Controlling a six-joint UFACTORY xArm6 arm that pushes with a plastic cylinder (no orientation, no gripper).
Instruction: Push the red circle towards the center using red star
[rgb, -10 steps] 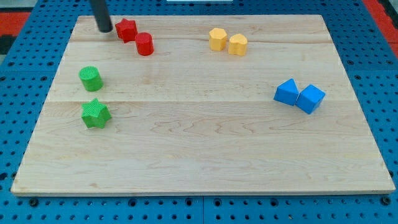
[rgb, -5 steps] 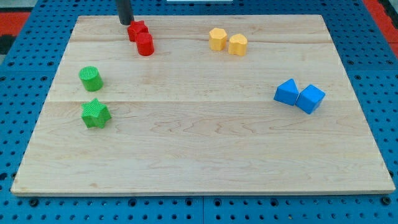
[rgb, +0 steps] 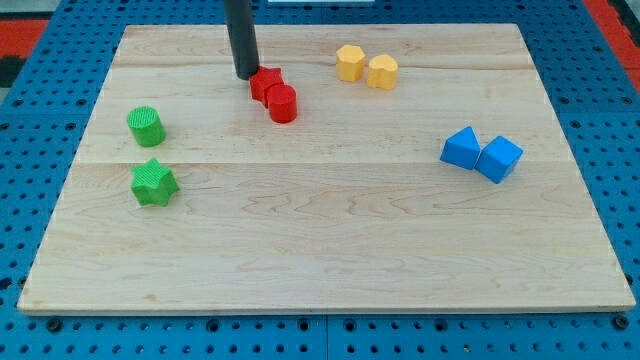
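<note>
The red star (rgb: 264, 83) lies on the wooden board (rgb: 330, 230) near the view's top, left of the middle. The red circle (rgb: 283, 103) touches it on its lower right side. My tip (rgb: 246, 74) stands right against the star's upper left edge. The dark rod rises from there out of the view's top.
A green circle (rgb: 146, 126) and a green star (rgb: 153, 183) lie at the view's left. Two yellow blocks (rgb: 351, 62) (rgb: 382, 71) sit side by side at the top, right of the red pair. Two blue blocks (rgb: 462, 147) (rgb: 499, 159) sit at the right.
My tip has moved right and down, from the board's top left. It has pushed the red star, and the star has pushed the red circle, right and down towards the board's middle.
</note>
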